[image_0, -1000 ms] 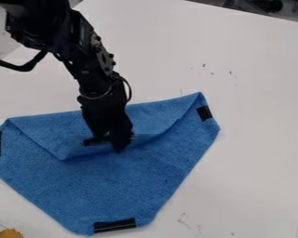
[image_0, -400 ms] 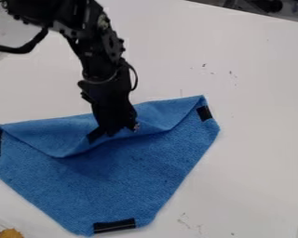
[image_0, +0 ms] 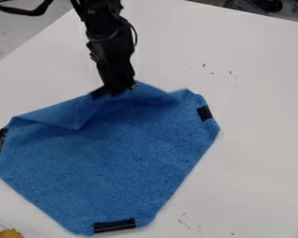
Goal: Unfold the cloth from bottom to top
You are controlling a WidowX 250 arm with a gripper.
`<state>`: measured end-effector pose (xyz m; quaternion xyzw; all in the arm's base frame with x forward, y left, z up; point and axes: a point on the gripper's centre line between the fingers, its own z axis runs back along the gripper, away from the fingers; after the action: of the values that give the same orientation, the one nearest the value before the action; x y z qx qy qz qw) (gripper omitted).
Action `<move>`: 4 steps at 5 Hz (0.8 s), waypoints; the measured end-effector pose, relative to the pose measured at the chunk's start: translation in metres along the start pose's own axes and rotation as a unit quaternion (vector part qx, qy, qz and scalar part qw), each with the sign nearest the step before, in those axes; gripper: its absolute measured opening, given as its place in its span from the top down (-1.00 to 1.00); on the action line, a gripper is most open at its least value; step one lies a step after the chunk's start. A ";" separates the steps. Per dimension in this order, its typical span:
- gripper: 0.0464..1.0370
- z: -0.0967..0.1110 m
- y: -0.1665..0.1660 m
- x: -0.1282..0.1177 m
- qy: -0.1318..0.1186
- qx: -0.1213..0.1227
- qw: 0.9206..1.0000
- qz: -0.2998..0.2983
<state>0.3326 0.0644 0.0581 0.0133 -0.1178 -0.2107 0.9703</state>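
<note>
On the counter [image_0: 257, 121], with the cloth [image_0: 114, 167] held at its top by the closed pincer [image_0: 115, 90]. Could leave the left-side flap [image_0: 55, 115] folded if released too soon, or skid across if pulled too far.

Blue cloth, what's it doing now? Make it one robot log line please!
Cloth: mostly open, folded at upper left | tool: holding its top flap | unfolding: not finished

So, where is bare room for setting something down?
The white table is bare right of the blue cloth, except small marks, and also upper left, between cloth and arm. Crowded: the cloth's top edge, where the gripper is, and bottom left, by the yellow object.
</note>
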 end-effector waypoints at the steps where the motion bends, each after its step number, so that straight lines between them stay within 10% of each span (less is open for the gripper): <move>1: 0.94 -0.019 0.032 0.015 0.011 -0.029 0.999 -0.036; 3: 0.87 -0.042 0.052 0.016 0.007 -0.053 0.997 -0.052; 4: 0.52 -0.045 0.056 0.018 0.008 -0.052 0.997 -0.063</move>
<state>0.3821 0.1070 0.0229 -0.0278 -0.0975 -0.2767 0.9556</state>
